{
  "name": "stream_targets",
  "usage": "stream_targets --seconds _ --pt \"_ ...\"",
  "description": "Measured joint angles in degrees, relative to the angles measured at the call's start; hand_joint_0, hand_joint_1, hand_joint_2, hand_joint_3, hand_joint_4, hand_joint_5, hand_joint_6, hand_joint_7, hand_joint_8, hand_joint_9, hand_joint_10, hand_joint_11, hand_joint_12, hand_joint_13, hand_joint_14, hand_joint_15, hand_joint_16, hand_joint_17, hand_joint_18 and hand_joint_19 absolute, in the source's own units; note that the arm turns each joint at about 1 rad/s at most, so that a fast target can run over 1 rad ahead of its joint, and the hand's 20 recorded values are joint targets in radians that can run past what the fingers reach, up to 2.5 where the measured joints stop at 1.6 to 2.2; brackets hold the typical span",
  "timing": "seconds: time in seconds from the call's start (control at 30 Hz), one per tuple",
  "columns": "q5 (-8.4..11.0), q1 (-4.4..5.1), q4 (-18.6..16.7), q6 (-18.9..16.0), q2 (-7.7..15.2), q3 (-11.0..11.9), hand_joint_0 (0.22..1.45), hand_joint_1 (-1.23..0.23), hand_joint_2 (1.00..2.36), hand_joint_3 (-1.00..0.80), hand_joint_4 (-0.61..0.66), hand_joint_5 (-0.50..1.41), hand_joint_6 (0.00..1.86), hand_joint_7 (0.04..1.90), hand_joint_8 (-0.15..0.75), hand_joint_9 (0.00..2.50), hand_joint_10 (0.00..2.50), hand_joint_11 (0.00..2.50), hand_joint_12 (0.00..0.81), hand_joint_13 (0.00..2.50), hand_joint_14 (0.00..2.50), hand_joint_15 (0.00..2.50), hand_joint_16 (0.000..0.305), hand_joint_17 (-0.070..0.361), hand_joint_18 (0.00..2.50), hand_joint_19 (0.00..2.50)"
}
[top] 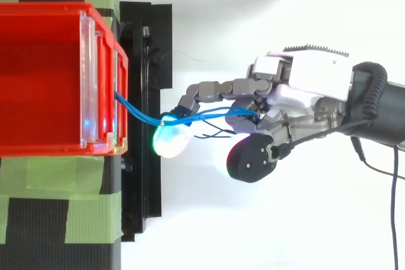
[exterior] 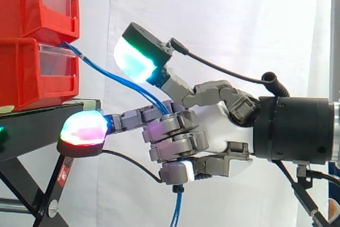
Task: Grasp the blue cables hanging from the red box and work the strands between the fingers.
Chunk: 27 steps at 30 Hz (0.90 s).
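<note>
We see thin blue cables run from the red box into the hand, fingers curled round them, ends dangling below. We judge them light, limp and slick; best pinched mid-span, gently.

Blocked straight ahead of the hand by two stacked red bins on a black stand. One outstretched fingertip just beside the stand's front edge, little room left for going forward. Strung across the gap ahead: blue cables, slanting from the lower bin's front down into the curled fingers, then dangling beneath the hand. Open above the hand, open to both sides in the top view, open below apart from the hanging strands. White curtain as backdrop on the hand's far side.
</note>
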<state>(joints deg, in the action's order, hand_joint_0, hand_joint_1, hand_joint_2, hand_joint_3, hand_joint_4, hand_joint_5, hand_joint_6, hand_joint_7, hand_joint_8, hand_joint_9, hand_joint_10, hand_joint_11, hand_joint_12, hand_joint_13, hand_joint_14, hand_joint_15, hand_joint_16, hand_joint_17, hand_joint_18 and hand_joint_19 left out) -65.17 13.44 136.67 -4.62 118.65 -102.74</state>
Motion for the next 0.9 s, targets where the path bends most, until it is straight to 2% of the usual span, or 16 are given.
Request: stream_targets --seconds 0.9 --pt "0.03 0.01 0.0 0.0 0.0 0.0 0.77 -0.55 1.0 -1.0 0.3 0.19 0.01 1.05 0.428 0.96 2.5 2.5 0.494 1.3 2.5 1.69 0.058 0.131 1.66 0.83"
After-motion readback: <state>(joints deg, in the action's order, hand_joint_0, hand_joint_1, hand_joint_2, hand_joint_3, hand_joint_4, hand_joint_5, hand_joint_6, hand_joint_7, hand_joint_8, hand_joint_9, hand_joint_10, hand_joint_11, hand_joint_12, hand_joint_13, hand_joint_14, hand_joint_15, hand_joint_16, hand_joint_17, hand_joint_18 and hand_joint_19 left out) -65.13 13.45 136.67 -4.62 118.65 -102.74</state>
